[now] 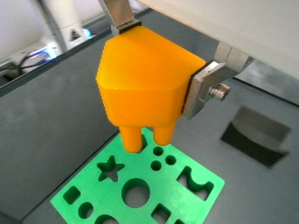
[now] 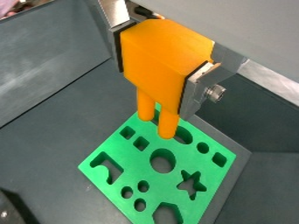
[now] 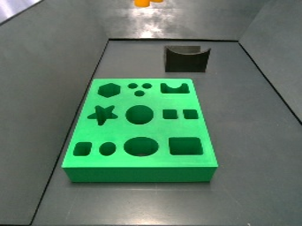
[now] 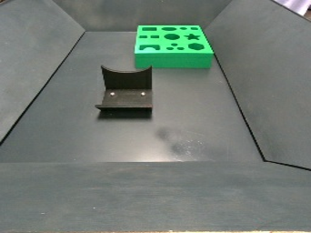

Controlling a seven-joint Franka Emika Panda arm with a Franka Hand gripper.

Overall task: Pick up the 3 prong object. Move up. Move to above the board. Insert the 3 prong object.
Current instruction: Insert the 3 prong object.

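Dark grey flooring carries the green board (image 3: 141,132) and the fixture (image 4: 125,91). Above the board, the gripper (image 1: 158,70) clamps the orange 3 prong object (image 2: 163,70), legs down.

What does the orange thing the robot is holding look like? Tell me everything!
The 3 prong object is a chunky bright orange piece that looks like smooth plastic, with angled faces on top and short round legs pointing down. The gripper is shut on it, its silver fingers pressing the sides. It hangs upright in the air, touching nothing else, with the green board below its legs in both wrist views. In a side view only a bit of orange shows at the picture's upper edge.
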